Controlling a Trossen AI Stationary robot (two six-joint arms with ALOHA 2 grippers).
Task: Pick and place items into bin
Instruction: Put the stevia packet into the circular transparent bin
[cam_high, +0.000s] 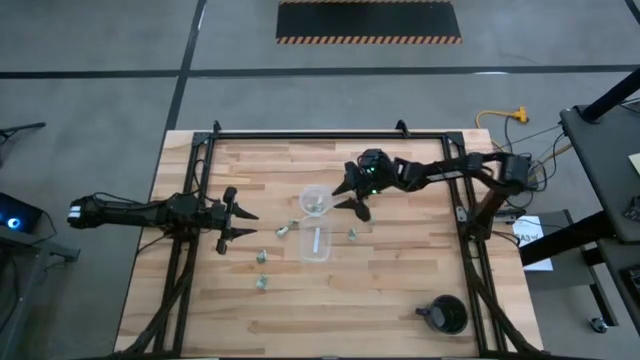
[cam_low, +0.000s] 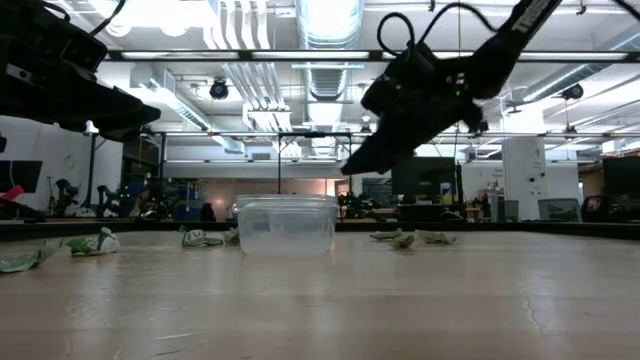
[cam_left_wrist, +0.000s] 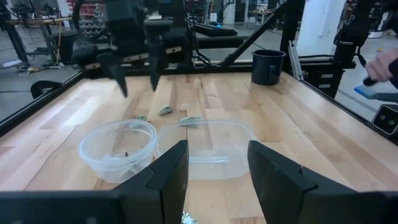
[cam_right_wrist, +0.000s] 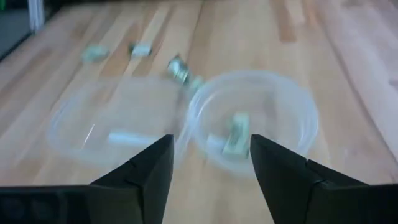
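The bin (cam_high: 315, 201) is a small round clear cup standing mid-table; in the right wrist view the bin (cam_right_wrist: 256, 118) holds a pale green bit (cam_right_wrist: 236, 140). More bits lie on the wood: one (cam_high: 283, 230) near the bin, two (cam_high: 262, 257) (cam_high: 261, 282) nearer the near edge, three (cam_high: 352, 233) to the right. My right gripper (cam_high: 352, 197) hovers open just right of the bin, above the table (cam_low: 372, 158). My left gripper (cam_high: 243, 223) is open, left of the bin, and empty (cam_left_wrist: 217, 168).
A clear rectangular container (cam_high: 315, 243) with a white strip (cam_right_wrist: 127, 135) inside stands against the bin's near side. A black cup with a handle (cam_high: 446, 315) sits near the right near corner. Dark frame rails (cam_high: 300, 134) border the table's far edge and sides.
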